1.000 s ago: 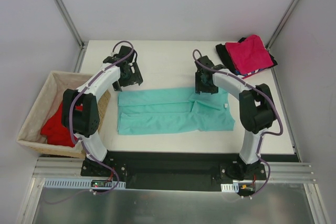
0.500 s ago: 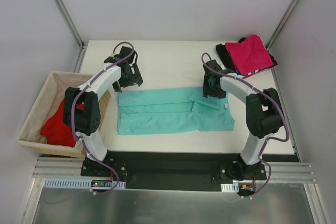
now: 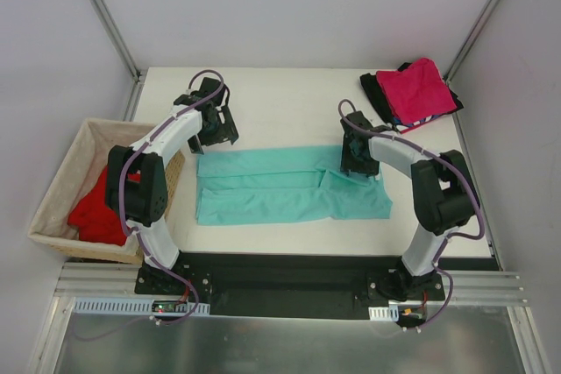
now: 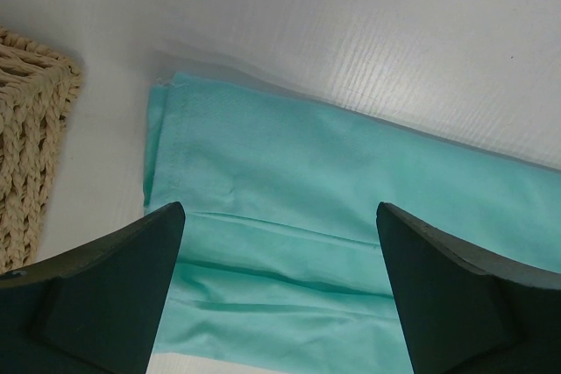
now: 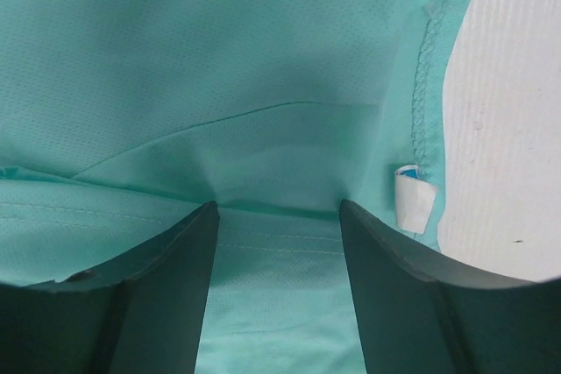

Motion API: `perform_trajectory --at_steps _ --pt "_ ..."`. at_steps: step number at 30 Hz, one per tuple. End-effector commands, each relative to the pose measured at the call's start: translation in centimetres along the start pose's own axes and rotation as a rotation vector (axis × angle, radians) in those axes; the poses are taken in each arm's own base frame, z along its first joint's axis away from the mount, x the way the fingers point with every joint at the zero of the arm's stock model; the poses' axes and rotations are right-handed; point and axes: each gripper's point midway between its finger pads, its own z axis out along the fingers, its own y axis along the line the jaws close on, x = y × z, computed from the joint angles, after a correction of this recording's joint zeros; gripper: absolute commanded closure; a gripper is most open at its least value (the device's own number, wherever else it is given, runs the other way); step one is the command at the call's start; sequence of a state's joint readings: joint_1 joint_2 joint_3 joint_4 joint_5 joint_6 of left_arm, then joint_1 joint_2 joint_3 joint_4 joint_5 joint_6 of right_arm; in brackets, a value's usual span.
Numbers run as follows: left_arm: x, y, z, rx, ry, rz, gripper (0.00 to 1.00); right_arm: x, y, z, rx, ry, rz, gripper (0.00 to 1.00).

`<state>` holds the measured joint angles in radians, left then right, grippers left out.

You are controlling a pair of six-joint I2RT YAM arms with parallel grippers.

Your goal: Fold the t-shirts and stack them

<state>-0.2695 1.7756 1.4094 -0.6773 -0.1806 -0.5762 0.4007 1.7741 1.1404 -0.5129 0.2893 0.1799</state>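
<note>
Teal shirt (image 3: 289,186) lies flat mid-table (image 3: 280,102) as a long strip, both long sides already turned in; the sleeve and collar end points toward the right arm. Left gripper (image 3: 217,133) hovers above the strip's far left corner, jaws spread wide and nothing between them; its wrist view shows the hem corner and the fold seam framed between the two fingers (image 4: 105,286), apart from the cloth. Right gripper (image 5: 278,208) sits low over the far right end, jaws part-spread and straddling a raised crease, just beside the white label (image 5: 412,197); no cloth is pinched yet, though the tips look to be at or touching the fabric. Judgement: one gripper at each end of the same far edge suggests a matched pick for the next fold. Magenta shirt (image 3: 421,87) tops the finished stack at the far right corner, over a black shirt (image 3: 372,87) with a striped shirt (image 3: 421,122) edge peeking out, kept well apart from the working area. Red shirt (image 3: 96,212) waits bunched in the basket (image 3: 61,172), left of the table.
</note>
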Motion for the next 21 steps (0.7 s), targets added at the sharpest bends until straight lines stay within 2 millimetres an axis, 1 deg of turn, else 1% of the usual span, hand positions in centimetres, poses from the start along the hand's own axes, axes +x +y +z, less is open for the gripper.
perform_trajectory --at_steps 1,5,6,8,12,15,18,21 --pt "0.09 -0.22 -0.55 0.006 -0.006 0.012 0.08 -0.05 0.35 -0.63 -0.02 -0.028 0.033 0.39" --pt "0.03 -0.19 -0.59 0.004 -0.009 0.01 0.08 0.69 0.5 -0.25 -0.021 -0.017 0.03 0.46" --pt "-0.02 -0.21 -0.62 0.005 -0.01 0.01 0.08 0.75 0.59 -0.18 -0.022 -0.015 0.028 0.49" --pt "0.01 -0.2 -0.57 0.004 -0.009 0.011 0.08 0.85 0.6 -0.12 -0.019 -0.012 0.027 0.53" --pt "0.15 -0.17 -0.34 0.0 -0.002 0.008 0.08 0.8 0.7 -0.15 -0.018 -0.01 0.024 0.66" --pt "0.06 -0.13 -0.36 -0.003 -0.006 0.009 0.08 0.85 0.64 -0.27 -0.011 -0.008 0.019 0.73" --pt "0.09 0.0 -0.32 -0.006 -0.005 0.01 0.08 0.54 0.64 -0.62 -0.003 -0.019 0.013 0.73" --pt "0.22 -0.09 -0.21 -0.005 -0.001 0.009 0.08 0.24 0.59 -0.98 0.008 -0.027 0.003 0.66"
